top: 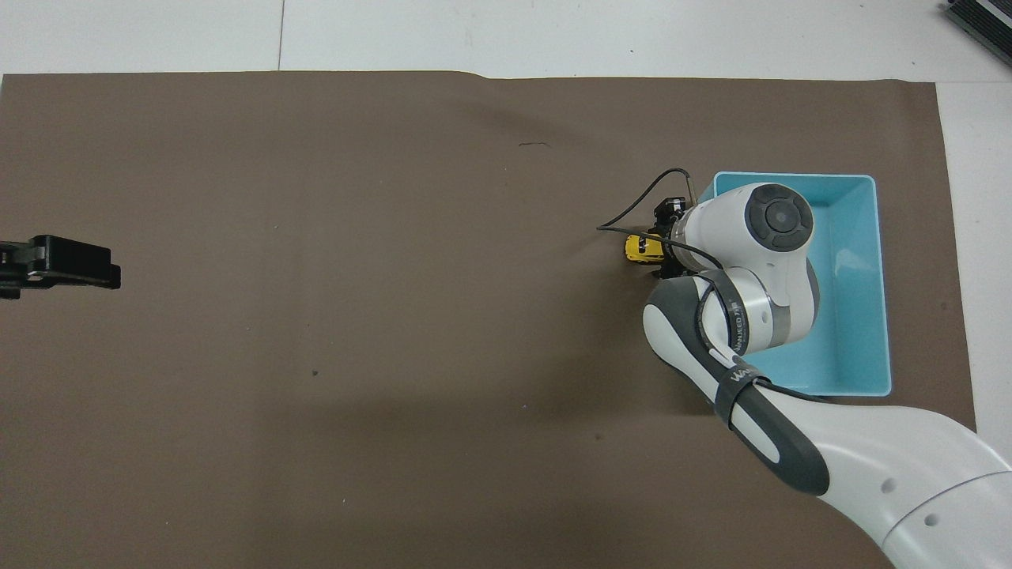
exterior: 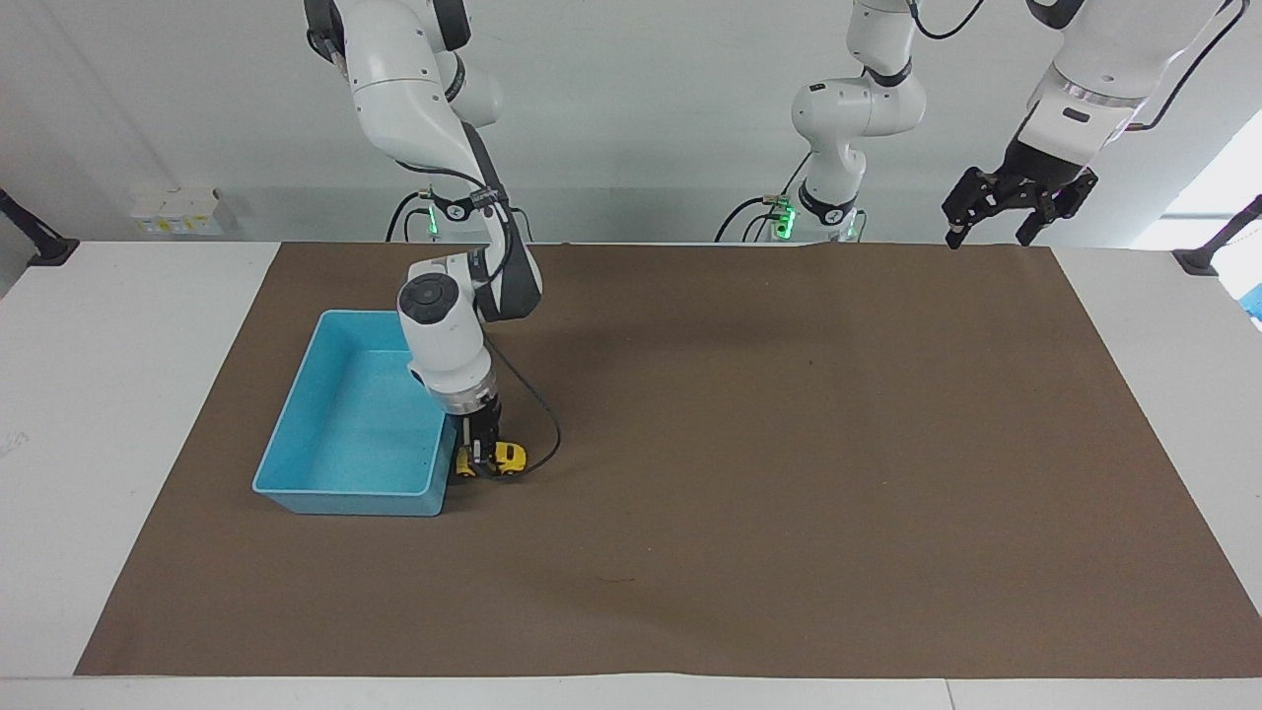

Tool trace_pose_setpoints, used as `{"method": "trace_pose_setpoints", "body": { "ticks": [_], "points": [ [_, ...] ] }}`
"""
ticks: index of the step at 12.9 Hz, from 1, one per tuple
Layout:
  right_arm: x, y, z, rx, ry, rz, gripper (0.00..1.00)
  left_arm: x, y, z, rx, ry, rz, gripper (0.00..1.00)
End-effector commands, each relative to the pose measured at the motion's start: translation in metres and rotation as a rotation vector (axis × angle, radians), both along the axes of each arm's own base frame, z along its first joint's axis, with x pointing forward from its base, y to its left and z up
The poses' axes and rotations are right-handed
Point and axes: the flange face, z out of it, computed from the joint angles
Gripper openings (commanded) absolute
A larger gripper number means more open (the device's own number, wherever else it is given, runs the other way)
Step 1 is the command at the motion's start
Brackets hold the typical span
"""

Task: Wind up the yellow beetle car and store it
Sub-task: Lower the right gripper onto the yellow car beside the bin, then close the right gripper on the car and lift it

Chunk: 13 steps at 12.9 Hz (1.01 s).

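The yellow beetle car stands on the brown mat, right beside the corner of the blue bin that lies farther from the robots. My right gripper points straight down onto the car and is shut on its body. From overhead, the wrist hides most of the hand; only the car's end pokes out past the right gripper. My left gripper hangs open, high over the mat's edge at the left arm's end, and waits; its tip shows overhead.
The blue bin's inside holds nothing. A black cable from the right wrist loops down to the mat beside the car. White tabletop borders the mat.
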Motion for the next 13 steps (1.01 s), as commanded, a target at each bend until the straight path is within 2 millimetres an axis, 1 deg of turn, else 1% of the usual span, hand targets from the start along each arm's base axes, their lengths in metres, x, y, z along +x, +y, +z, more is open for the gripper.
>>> {"method": "trace_pose_setpoints", "body": {
  "ticks": [1, 2, 5, 6, 8, 10, 13],
  "points": [
    [0.002, 0.005, 0.012, 0.008, -0.006, 0.0, 0.0, -0.007, -0.003, 0.004, -0.009, 0.006, -0.011, 1.0],
    [0.004, 0.005, 0.016, 0.006, 0.003, 0.002, 0.0, -0.007, -0.003, 0.004, -0.009, 0.006, -0.011, 1.0],
    [0.009, 0.006, 0.04, 0.005, 0.029, 0.002, 0.0, -0.008, -0.004, 0.004, -0.009, 0.006, -0.014, 1.0],
    [0.01, 0.006, 0.05, 0.004, 0.032, 0.004, 0.0, -0.008, -0.009, 0.004, -0.009, 0.006, -0.023, 1.0],
    [0.008, 0.008, 0.067, 0.003, 0.03, 0.007, 0.0, -0.008, -0.012, 0.004, -0.009, 0.006, -0.029, 1.0],
    [0.005, 0.016, 0.085, 0.006, 0.036, 0.02, 0.0, -0.009, -0.014, 0.004, -0.009, 0.006, -0.034, 1.0],
    [-0.002, 0.015, 0.114, 0.012, 0.032, 0.021, 0.0, -0.008, -0.012, 0.004, -0.009, 0.006, -0.029, 1.0]
  ]
}}
